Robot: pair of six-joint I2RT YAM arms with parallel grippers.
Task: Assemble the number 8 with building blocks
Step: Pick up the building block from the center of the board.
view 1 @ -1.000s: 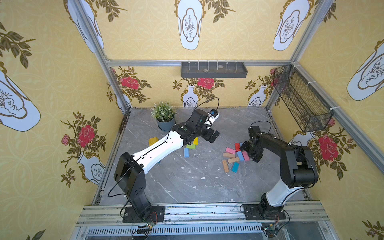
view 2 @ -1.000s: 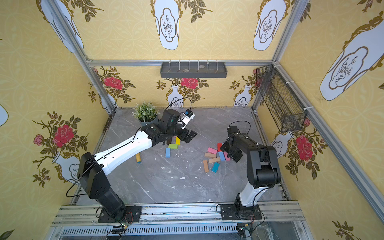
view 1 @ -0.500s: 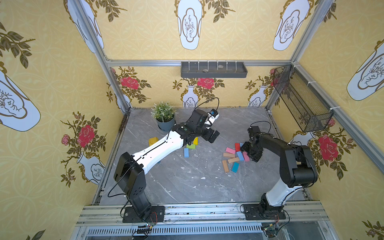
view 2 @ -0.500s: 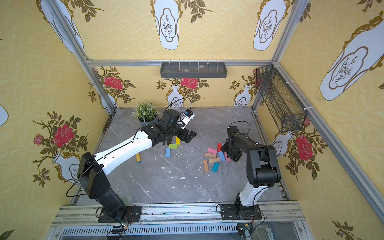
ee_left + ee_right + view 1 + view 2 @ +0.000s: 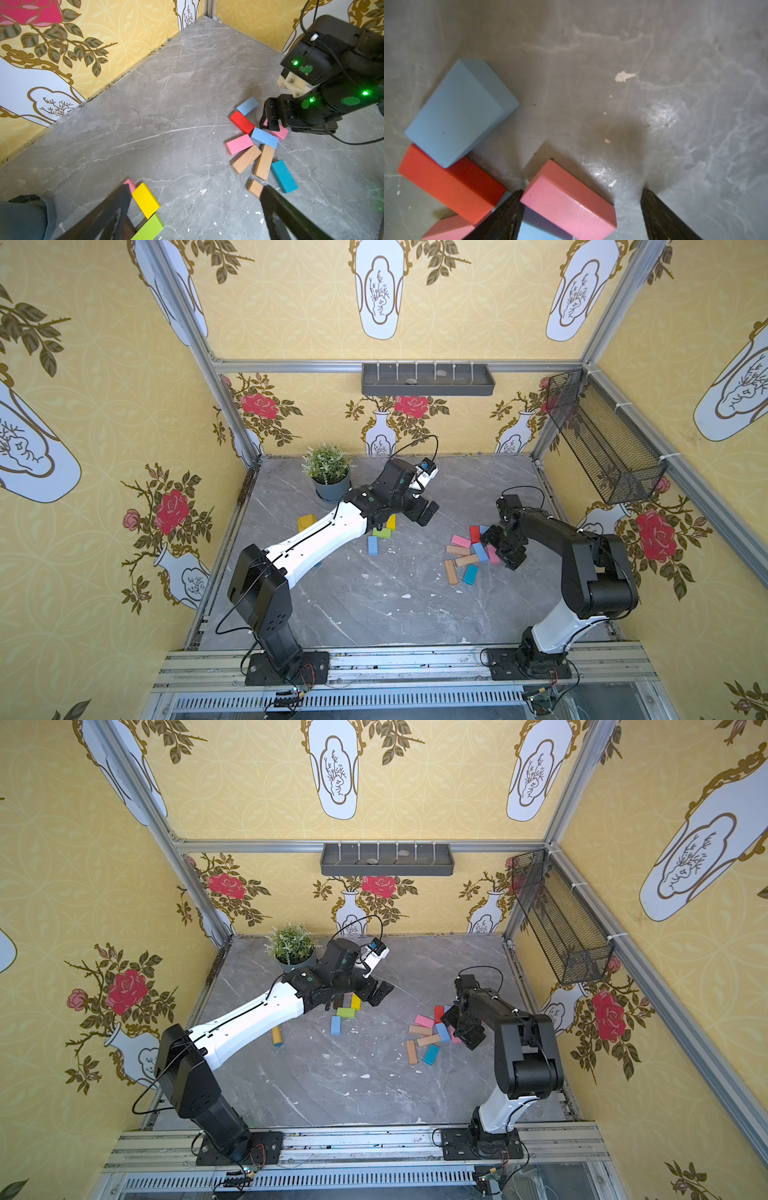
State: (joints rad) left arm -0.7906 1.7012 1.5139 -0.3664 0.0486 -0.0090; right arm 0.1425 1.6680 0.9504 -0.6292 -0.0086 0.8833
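- Now the left tool (image 5: 195, 190) hangs with its jaws wide apart near the yellow block (image 5: 145, 199) and green block (image 5: 149, 228).
- The right tool (image 5: 582, 192), also spread apart, straddles a pink block (image 5: 566, 205) lying close against one finger.
- The other building blocks (image 5: 457, 549) lie loose on the counter (image 5: 374, 605) right beside it.

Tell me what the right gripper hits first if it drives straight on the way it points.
The right gripper would most likely meet the pink block lying between its open jaws, then the table. Depth is uncertain.
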